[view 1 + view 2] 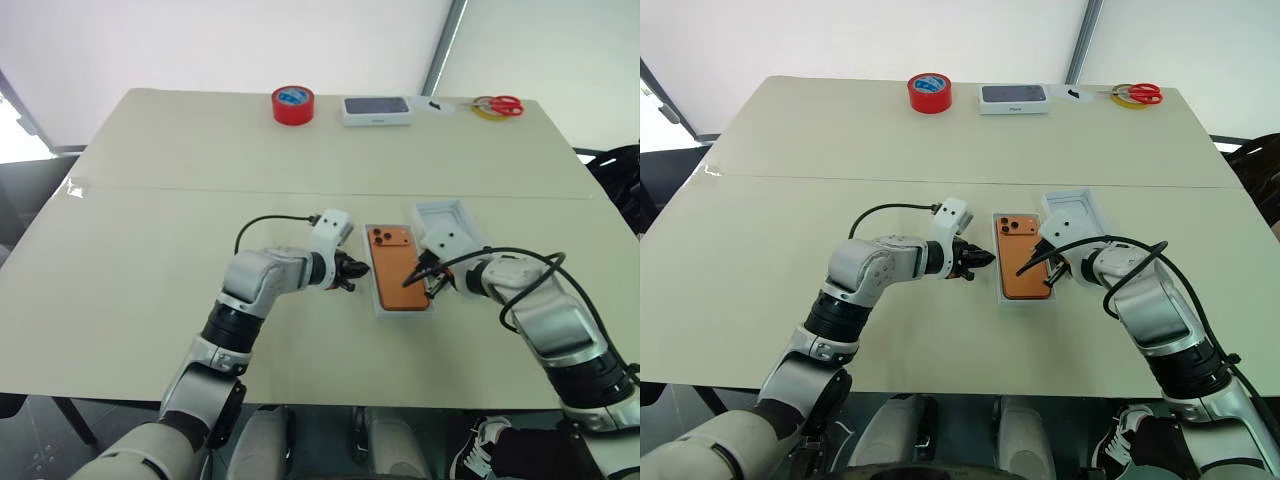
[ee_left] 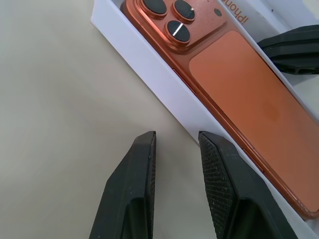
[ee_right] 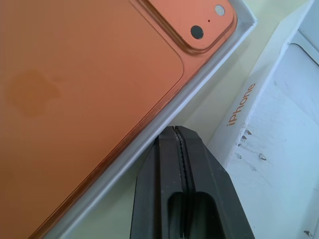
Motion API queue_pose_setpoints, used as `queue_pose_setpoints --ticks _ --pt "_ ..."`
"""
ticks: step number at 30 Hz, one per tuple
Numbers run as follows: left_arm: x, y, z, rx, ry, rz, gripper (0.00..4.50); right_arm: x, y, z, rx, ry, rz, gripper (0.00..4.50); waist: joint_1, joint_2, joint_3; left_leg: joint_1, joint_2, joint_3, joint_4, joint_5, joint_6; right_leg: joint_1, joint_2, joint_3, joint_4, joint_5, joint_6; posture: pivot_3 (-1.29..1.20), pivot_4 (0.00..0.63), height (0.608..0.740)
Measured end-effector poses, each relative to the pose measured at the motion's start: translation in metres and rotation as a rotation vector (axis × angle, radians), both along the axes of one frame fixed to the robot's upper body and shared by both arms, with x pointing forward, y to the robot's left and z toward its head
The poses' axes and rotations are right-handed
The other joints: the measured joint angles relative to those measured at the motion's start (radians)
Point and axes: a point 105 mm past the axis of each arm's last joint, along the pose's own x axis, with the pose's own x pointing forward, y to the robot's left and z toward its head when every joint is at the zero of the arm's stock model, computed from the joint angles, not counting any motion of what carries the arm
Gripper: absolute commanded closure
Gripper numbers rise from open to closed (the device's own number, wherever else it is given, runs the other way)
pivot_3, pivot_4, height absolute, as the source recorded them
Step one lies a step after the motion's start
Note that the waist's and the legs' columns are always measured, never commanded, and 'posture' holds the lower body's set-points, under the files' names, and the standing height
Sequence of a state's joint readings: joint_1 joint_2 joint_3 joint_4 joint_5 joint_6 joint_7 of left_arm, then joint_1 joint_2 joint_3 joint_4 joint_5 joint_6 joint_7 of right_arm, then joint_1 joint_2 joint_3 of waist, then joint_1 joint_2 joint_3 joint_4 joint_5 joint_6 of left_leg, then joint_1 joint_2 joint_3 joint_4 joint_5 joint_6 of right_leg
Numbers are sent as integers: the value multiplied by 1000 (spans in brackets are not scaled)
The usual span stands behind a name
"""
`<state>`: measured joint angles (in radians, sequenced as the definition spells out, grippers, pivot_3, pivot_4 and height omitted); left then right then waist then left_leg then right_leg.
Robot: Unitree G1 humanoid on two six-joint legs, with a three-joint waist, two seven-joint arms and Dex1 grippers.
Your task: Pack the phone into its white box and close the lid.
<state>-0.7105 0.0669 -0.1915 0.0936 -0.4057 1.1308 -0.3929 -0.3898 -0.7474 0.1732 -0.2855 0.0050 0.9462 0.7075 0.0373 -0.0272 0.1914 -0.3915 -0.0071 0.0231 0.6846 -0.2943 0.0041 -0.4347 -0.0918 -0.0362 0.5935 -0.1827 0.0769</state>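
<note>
Currently phone (image 1: 396, 268) sits in white box (image 1: 378, 300); left end effector (image 1: 352, 272) narrowly open, right end effector (image 1: 420, 270) shut, both empty; a nudge could shift the box before the lid (image 1: 452, 218) goes on.

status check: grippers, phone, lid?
Left gripper open, empty, beside white box. Right gripper shut, empty, at its other side. Phone in box; lid still off, alongside.
</note>
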Motion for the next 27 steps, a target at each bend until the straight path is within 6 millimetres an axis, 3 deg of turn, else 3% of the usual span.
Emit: queue_pose_setpoints --ticks 2,7,11,13,19,27 --pt "2 6 0 -5 5 9 3116 -6 0 5 26 24 28 3665 -1 0 0 0 0 0 0 0 0 0 0 0 0 0 0 0 150 736" --pt "3 36 0 -5 -7 67 3116 -13 -9 25 39 16 39 1116 -19 0 0 0 3 -1 0 0 0 0 2 0 1 0 0 0 150 736" --pt "2 64 7 0 -123 94 3116 -1 -9 50 90 -24 12 1116 -35 1 0 1 4 0 -1 0 0 -2 3 1 1 0 0 0 150 736" --pt "-1 65 17 -35 -224 67 3116 9 -16 56 95 -34 -38 1116 -26 1 0 0 4 0 -1 0 0 -2 3 1 1 0 -1 0 150 736" --pt "-15 78 34 -50 -449 -44 3116 32 -12 22 142 125 -143 1116 -25 1 0 -1 3 2 -1 0 0 -3 1 2 0 0 -2 0 150 736" --pt "-42 82 32 -17 -596 -205 3116 54 -12 20 156 183 -221 1116 -26 1 0 -1 2 3 -1 0 0 -4 1 3 1 0 -2 0 150 736"
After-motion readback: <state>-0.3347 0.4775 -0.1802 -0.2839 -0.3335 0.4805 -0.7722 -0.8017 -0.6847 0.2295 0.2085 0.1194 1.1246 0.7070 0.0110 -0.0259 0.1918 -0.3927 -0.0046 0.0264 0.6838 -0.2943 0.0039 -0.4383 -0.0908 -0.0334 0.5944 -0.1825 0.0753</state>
